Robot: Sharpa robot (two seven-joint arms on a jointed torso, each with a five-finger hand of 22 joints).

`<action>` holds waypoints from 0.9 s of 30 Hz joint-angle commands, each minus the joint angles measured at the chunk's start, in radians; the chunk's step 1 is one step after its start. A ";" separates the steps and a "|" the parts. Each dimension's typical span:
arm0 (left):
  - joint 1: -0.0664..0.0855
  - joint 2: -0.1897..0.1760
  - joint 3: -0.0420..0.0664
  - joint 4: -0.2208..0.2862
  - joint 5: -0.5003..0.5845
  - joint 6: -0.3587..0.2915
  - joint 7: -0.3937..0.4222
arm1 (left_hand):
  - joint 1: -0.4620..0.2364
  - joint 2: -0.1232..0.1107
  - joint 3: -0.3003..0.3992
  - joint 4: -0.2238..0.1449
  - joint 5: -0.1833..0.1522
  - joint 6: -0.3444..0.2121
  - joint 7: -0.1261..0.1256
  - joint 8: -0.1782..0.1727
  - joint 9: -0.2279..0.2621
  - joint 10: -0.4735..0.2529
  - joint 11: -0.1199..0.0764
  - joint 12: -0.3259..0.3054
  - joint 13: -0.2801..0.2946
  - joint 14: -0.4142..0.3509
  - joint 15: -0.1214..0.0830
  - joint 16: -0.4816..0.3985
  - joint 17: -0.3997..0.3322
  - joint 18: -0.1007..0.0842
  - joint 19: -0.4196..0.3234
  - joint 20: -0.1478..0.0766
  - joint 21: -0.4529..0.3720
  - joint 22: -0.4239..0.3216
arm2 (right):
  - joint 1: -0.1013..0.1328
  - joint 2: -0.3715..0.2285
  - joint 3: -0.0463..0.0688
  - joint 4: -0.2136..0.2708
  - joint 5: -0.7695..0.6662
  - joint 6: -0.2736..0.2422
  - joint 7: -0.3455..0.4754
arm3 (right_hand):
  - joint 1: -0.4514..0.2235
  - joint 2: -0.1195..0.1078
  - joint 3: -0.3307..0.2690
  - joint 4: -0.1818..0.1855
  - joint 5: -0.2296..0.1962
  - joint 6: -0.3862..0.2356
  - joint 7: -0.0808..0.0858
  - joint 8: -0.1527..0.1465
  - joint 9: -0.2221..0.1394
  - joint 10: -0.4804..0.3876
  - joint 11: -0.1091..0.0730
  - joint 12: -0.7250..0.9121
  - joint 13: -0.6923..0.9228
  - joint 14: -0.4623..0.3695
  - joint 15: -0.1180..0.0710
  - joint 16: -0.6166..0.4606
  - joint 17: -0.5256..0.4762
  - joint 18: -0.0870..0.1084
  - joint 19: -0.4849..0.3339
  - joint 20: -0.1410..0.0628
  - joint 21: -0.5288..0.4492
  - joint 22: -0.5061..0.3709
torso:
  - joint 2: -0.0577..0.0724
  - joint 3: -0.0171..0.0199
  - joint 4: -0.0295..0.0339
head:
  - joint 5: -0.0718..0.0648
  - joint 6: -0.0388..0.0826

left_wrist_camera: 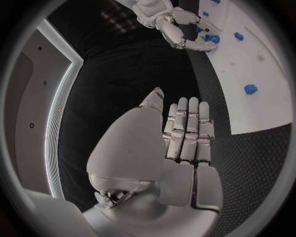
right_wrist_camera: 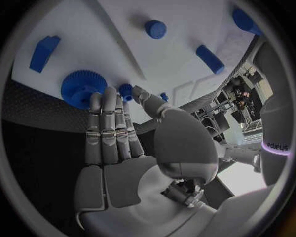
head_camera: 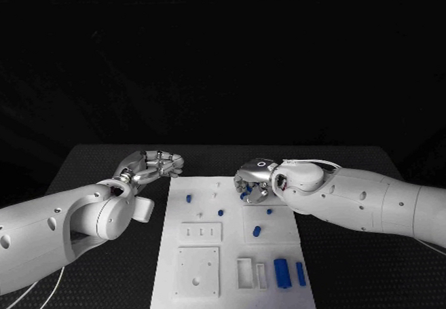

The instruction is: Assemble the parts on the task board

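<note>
The white task board [head_camera: 231, 253] lies in the middle of the black table. On it are several blue parts: a small peg [head_camera: 188, 197], another peg [head_camera: 221, 212], a stub [head_camera: 257, 230] and two bars [head_camera: 281, 272] near the front. My right hand [head_camera: 255, 180] rests on the board's far right corner. Its fingertips [right_wrist_camera: 114, 96] lie beside a blue gear [right_wrist_camera: 80, 88], and a small blue peg [right_wrist_camera: 126, 90] sits between thumb tip and fingertip; I cannot tell whether it is gripped. My left hand [head_camera: 155, 164] is off the board's far left corner, fingers half curled, holding nothing.
Two white square plates [head_camera: 201, 231] [head_camera: 198, 271] and a white slotted piece [head_camera: 246, 273] sit on the board's near half. A blue block [right_wrist_camera: 43, 52] lies left of the right hand, and blue cylinders [right_wrist_camera: 155, 28] [right_wrist_camera: 209, 58] lie on its near side. Bare black table [head_camera: 369, 272] flanks the board.
</note>
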 commanded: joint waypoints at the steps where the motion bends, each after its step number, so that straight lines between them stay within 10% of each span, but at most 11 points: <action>1: 0.001 0.001 0.001 0.003 0.003 0.019 0.008 | -0.004 0.001 -0.005 0.001 0.002 0.000 0.004 -0.004 -0.001 0.001 0.003 -0.005 -0.001 0.001 0.006 -0.006 0.001 0.012 0.007 0.002 -0.006 0.000 | -0.021 0.001 -0.013 -0.003 -0.032 0.063 -0.013 | -0.007 0.010 0.013 0.001 -0.005 0.016 -0.004 0.010 0.005 0.016 -0.005 0.006 0.006 0.008 -0.004 0.009 0.011 0.015 0.011 -0.002 0.007 0.008 | 0.003 -0.0003 0.0011 | -0.001 -0.002; 27: 0.001 -0.002 0.001 0.004 0.000 0.009 0.011 | 0.000 0.000 -0.014 0.000 0.001 0.002 0.004 -0.010 -0.003 0.003 0.003 -0.015 -0.001 0.001 0.008 -0.011 0.001 0.002 -0.021 0.007 -0.014 0.005 | -0.010 0.022 -0.005 0.036 -0.117 -0.147 -0.098 | 0.011 0.003 0.134 0.011 -0.009 0.080 -0.035 0.051 0.067 0.105 -0.043 0.027 0.054 0.036 -0.041 0.090 0.083 0.015 0.076 -0.041 0.073 0.061 | 0.009 -0.0014 -0.0006 | 0.009 0.021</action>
